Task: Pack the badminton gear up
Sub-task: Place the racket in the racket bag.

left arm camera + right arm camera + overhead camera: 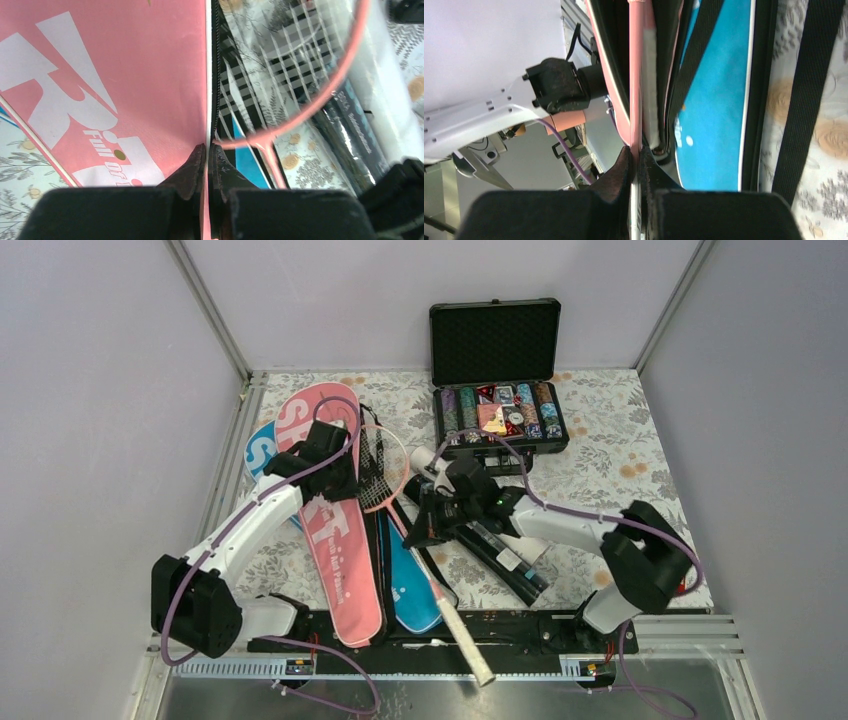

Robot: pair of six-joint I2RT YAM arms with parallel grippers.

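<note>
Badminton gear is lying crowded across the middle and left of the overhead frame. The pink cover (335, 550) is stretching from upper left down to the bottom centre, and the blue cover (412, 590) is showing just beside it on the right. The pink racket (385, 472) is slanting across the blue one, with its head near the frame's centre and its handle pointing at the bottom edge. The left gripper (206, 150) is pinching the pink cover's edge by the zip, fingers squeezed tight on the fabric with no gap showing. The right gripper (638, 155) is clamping the racket's thin pink shaft, fingers all but meeting around it. To my eye they are working on getting that racket into its pink cover, one arm minding the flap and the other the racket. The next move is probably calling for the left arm to be lifting the edge enough to make a mouth, while the right is steering the racket head in without snagging the zip. The dark tube (500, 555), lower right of centre, is waiting its turn.
</note>
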